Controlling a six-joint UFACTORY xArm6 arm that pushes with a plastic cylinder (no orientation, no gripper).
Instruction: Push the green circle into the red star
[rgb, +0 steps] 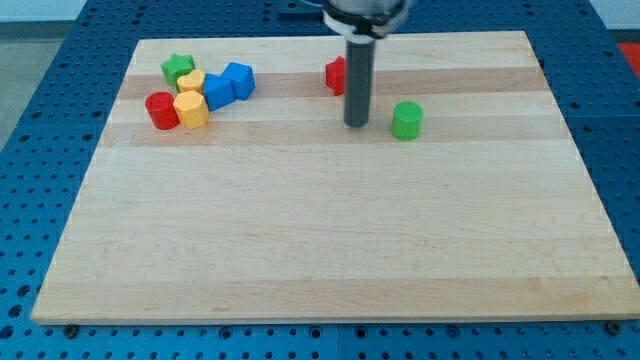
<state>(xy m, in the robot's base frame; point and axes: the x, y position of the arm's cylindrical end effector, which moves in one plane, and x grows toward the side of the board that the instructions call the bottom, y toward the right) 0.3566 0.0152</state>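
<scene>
On a pale wooden worktop (330, 250) set over a blue perforated base (40, 110), my tip (356, 124) rests near the view's top centre, at the lower end of a straight dark rod (357, 80). The arm carries no claw, so there is nothing to report as apart, together or clamped. The green circle (407, 120) stands just to the view's right of my tip, close by but with a strip of bare wood between them. The red star (336, 75) sits toward the view's top and slightly left of my tip, partly hidden behind the rod, so its shape cannot be made out fully. My tip lies roughly between the two blocks, with the green circle lower and to the right and the red star higher and to the left.

At the view's top left, well apart from these, a cluster of blocks huddles together: a green star (178, 69), two blue blocks (228, 84), two yellow blocks (191, 104) and a red circle (160, 110).
</scene>
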